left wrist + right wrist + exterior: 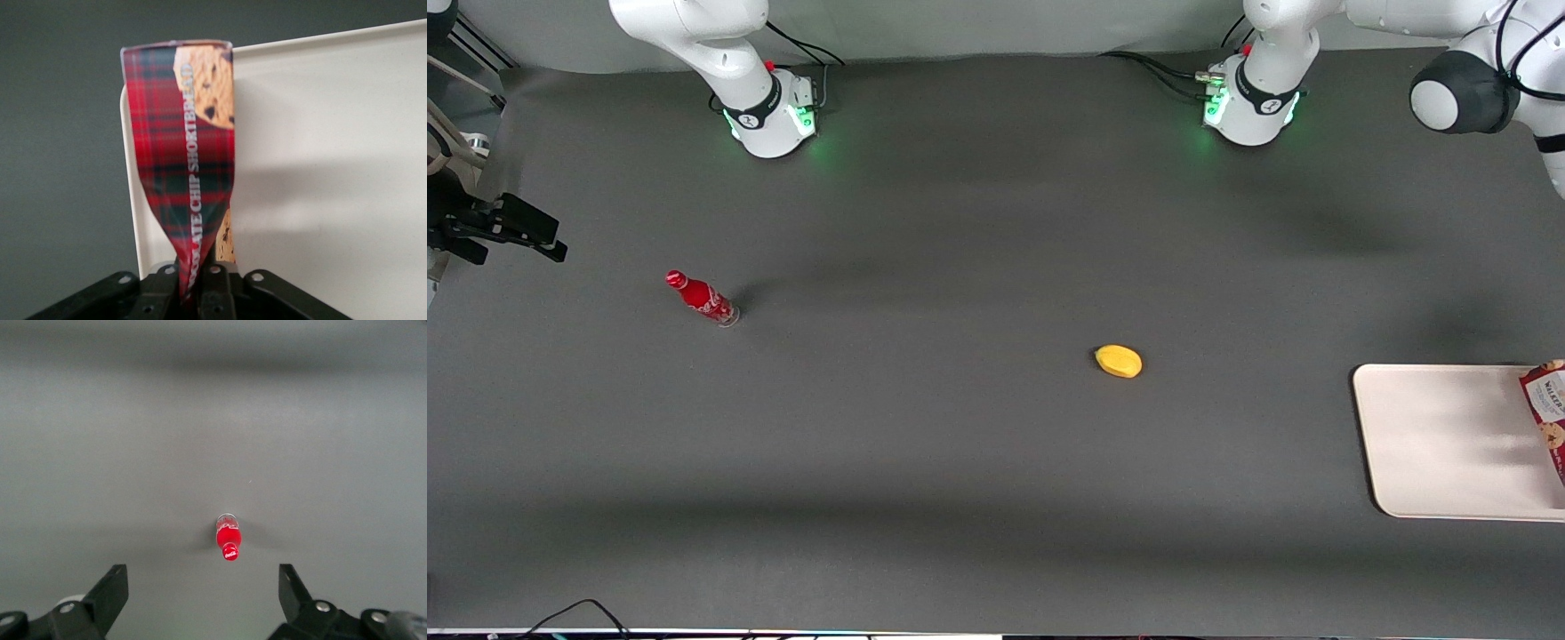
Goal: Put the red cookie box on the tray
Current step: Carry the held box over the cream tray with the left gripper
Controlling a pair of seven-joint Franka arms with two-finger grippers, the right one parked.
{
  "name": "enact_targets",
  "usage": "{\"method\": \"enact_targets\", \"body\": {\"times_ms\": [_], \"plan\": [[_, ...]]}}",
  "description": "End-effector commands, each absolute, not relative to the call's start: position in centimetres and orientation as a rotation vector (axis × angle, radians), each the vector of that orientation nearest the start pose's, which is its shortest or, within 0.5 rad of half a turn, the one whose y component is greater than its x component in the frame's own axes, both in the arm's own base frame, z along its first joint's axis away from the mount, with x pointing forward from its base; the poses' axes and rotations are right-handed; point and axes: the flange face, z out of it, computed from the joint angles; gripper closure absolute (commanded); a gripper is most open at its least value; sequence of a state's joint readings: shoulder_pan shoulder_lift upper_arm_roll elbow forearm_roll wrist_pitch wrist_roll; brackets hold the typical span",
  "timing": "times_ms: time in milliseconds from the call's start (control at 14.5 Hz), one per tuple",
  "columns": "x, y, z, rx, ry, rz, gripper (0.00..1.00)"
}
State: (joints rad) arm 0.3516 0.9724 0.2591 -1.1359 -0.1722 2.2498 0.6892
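Note:
In the left wrist view my left gripper [195, 275] is shut on one end of the red cookie box [180, 147]. The box is dark-red tartan printed with chocolate-chip cookies, and it stretches away from the jaws over one edge of the cream-white tray [320, 167]. I cannot tell if it touches the tray. In the front view only a part of the box [1549, 404] shows at the frame's edge, over the tray [1432, 444] at the working arm's end of the table. The gripper itself is out of the front view.
A small red bottle [703, 300] stands toward the parked arm's end of the table and also shows in the right wrist view [227, 540]. A yellow fruit [1119, 361] lies mid-table between bottle and tray. Black equipment [498, 227] sits at the parked arm's end.

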Motion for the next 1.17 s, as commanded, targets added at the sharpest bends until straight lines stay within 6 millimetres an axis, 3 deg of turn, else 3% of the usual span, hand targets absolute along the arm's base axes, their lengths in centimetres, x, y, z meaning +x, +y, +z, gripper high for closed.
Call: {"method": "enact_targets", "body": {"times_ms": [0, 69, 138, 345, 621, 828, 1103], "plan": [[68.0, 39.9, 24.0, -2.986, 0.174, -0.170, 0.32], [68.2, 39.5, 24.0, -3.003, 0.176, -0.181, 0.19], [68.2, 39.6, 24.4, -3.006, 0.174, -0.191, 0.00], [68.0, 39.3, 27.9, -3.032, 0.166, -0.177, 0.00], [67.1, 36.5, 36.8, -3.114, 0.148, -0.111, 0.00], [65.0, 30.7, 43.2, -3.168, 0.008, -0.072, 0.00], [61.1, 21.1, 48.8, -3.244, 0.002, -0.074, 0.00]]}}
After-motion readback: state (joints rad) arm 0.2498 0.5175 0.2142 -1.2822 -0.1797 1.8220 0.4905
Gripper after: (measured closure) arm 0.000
